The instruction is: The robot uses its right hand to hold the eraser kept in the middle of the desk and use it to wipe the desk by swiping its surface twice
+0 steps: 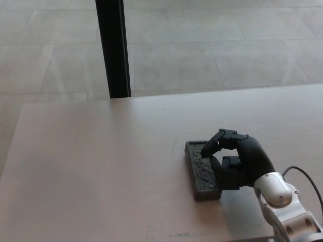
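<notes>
A dark rectangular eraser (200,171) lies flat near the middle of the pale desk (96,166), its long side running front to back. My right hand (237,161) has come down against the eraser's right side. One curled finger (211,146) reaches over the eraser's far end and the lower fingers (224,174) rest at its right edge. The fingers are still apart and the eraser lies flat on the desk, not lifted. The silver wrist (280,199) enters from the lower right. My left hand is out of the picture.
A black vertical post (113,48) stands behind the desk's far edge, on a grey tiled floor (212,45). A thin black cable (305,176) loops beside my right wrist. The desk's front edge runs close below the eraser.
</notes>
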